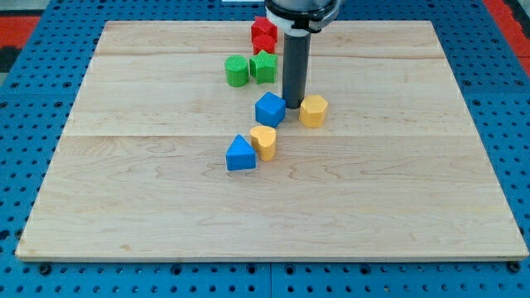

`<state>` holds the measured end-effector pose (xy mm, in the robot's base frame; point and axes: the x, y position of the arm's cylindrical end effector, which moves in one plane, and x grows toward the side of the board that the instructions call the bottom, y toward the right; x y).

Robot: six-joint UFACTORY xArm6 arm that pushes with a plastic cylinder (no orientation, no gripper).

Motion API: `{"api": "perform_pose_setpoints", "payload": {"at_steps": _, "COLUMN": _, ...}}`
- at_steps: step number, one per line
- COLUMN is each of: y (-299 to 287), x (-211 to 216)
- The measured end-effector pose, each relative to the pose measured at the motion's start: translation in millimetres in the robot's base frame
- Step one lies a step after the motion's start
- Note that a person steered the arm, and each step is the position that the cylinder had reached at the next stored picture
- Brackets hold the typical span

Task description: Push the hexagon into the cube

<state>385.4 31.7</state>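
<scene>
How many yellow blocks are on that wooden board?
2. The yellow hexagon sits just to the view's right of my tip; another yellow block lies lower, beside a blue block. The rod could hide more.

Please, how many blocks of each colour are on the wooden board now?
Red: 2, the red block and the other red block
Green: 2, the green cylinder and the green block
Blue: 2, the blue cube and the blue block
Yellow: 2, the yellow hexagon and the yellow block
Total: 8
</scene>
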Motion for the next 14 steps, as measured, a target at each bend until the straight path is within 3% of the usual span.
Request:
{"api": "perform_pose_setpoints", "payload": {"at_steps": 1, "y": -49, "x": -1}}
{"api": "perform_pose_setpoints", "payload": {"at_steps": 2, "y": -58, "x": -2}}
{"api": "perform_pose_setpoints", "payload": {"at_steps": 3, "y": -56, "x": 45}}
{"api": "perform_pose_setpoints", "payload": {"at_steps": 6, "y": 139, "x": 33}}
{"api": "perform_pose_setpoints", "payload": {"at_steps": 7, "y": 163, "x": 1}}
{"api": "perform_pose_setpoints", "payload": {"at_steps": 9, "y": -33, "x": 20}}
{"api": "perform_pose_setpoints", "payload": {"at_steps": 10, "y": -7, "x": -8}}
{"api": "perform_pose_setpoints", "payload": {"at_steps": 11, "y": -45, "x": -23}}
{"api": "perform_pose_setpoints", "payload": {"at_steps": 12, "y": -80, "x": 17}}
{"api": "perform_pose_setpoints", "payload": {"at_steps": 13, "y": -73, "x": 21}}
{"api": "perform_pose_setpoints", "payload": {"at_steps": 14, "y": -105, "x": -19}}
